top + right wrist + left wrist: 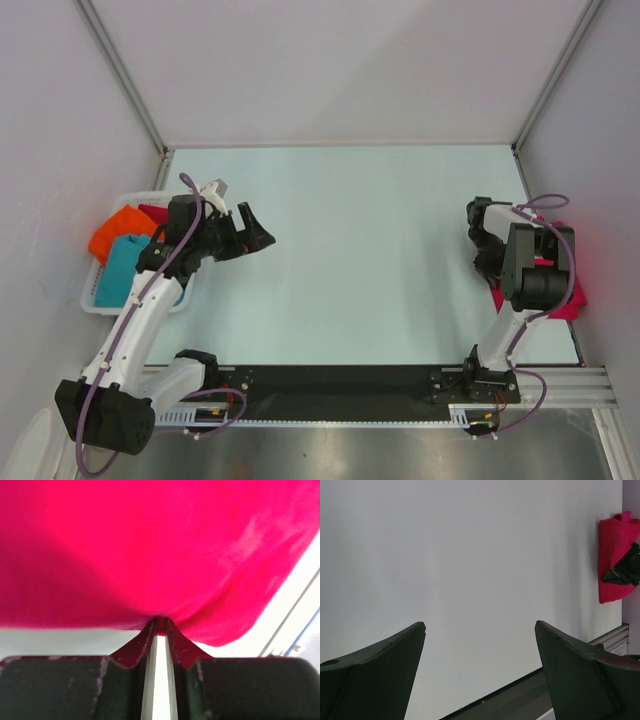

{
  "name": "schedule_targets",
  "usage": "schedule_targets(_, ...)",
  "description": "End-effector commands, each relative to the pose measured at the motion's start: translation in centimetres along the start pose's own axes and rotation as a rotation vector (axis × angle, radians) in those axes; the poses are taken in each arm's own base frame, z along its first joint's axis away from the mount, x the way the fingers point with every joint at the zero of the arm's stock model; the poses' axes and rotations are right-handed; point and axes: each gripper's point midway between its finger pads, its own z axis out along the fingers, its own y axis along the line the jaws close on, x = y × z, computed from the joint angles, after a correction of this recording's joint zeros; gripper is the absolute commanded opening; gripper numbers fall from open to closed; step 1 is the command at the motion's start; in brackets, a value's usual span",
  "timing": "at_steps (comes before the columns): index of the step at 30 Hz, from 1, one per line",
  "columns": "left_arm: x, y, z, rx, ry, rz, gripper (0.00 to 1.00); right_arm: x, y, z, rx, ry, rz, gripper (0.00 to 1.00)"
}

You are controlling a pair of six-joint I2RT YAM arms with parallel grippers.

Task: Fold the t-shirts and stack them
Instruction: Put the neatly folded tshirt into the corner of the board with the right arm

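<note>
Right wrist view: your right gripper (159, 625) pinches the red shirt (150, 545) by its edge. The cloth spreads past the tips, likely so you can pull it flat. Your left gripper (480, 625) gapes with nothing between, ready to help. Behind it, the orange shirt (118, 235) and teal shirt (120, 270) lie in the basket (95, 300).

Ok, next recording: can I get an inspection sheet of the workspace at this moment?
Surface: pale table, no spills seen.
Job's things: crimson t-shirt at the right edge; orange t-shirt, teal t-shirt, red t-shirt bunched in the white basket, left.
Clutter: nothing seen.
Grippers: left tool open, empty, over the table; right tool pinching the crimson t-shirt.
Cables: purple cables looped along both arms.
Surroundings: pale walls, metal frame posts.
</note>
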Motion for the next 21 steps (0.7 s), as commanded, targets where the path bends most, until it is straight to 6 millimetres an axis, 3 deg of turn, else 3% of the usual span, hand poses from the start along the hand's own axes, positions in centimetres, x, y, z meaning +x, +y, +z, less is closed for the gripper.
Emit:
schedule_targets(1, -0.5, -0.4, -0.1, 0.032, -0.020, 0.021, 0.97, -1.6, -0.4, -2.9, 0.066, -0.121, -0.030, 0.17)
schedule_targets(2, -0.5, -0.5, -0.2, 0.032, -0.021, 0.020, 0.96, -2.8, 0.1, -4.2, 0.051, -0.161, -0.015, 0.17)
schedule_targets(8, -0.4, -0.5, -0.2, 0.035, -0.023, 0.013, 0.97, -4.2, 2.5, -12.2, -0.047, -0.311, -0.045, 0.18)
schedule_targets(11, -0.6, -0.2, -0.1, 0.021, -0.029, 0.014, 0.97, -3.6, 4.3, -15.0, -0.121, -0.342, -0.105, 0.19)
schedule_targets(12, -1.0, 0.1, -0.1, 0.000, -0.042, 0.021, 0.97, -3.4, 6.1, -16.6, -0.185, -0.363, -0.124, 0.19)
schedule_targets(14, -2.1, 0.4, 0.0, -0.035, -0.058, 0.038, 0.97, -1.6, 9.1, -18.1, -0.294, -0.324, -0.239, 0.20)
schedule_targets(15, -2.9, 1.1, 0.0, -0.081, -0.072, 0.065, 0.97, -1.5, 11.3, -19.8, -0.390, -0.340, -0.256, 0.21)
schedule_targets(16, -3.3, 2.1, 0.7, -0.137, -0.053, 0.072, 0.97, 1.0, 13.5, -21.7, -0.494, -0.323, -0.335, 0.22)
schedule_targets(18, -5.1, 2.9, -0.3, -0.238, -0.044, 0.108, 0.97, 2.1, 16.5, -25.3, -0.656, -0.382, -0.397, 0.31)
schedule_targets(19, -5.9, 4.9, 0.0, -0.335, -0.032, 0.102, 0.99, 4.3, 18.0, -27.9, -0.762, -0.383, -0.450, 0.36)
schedule_targets(21, -7.9, 5.6, -1.1, -0.401, -0.048, 0.108, 0.99, 5.5, 20.3, -31.2, -0.925, -0.396, -0.502, 0.42)
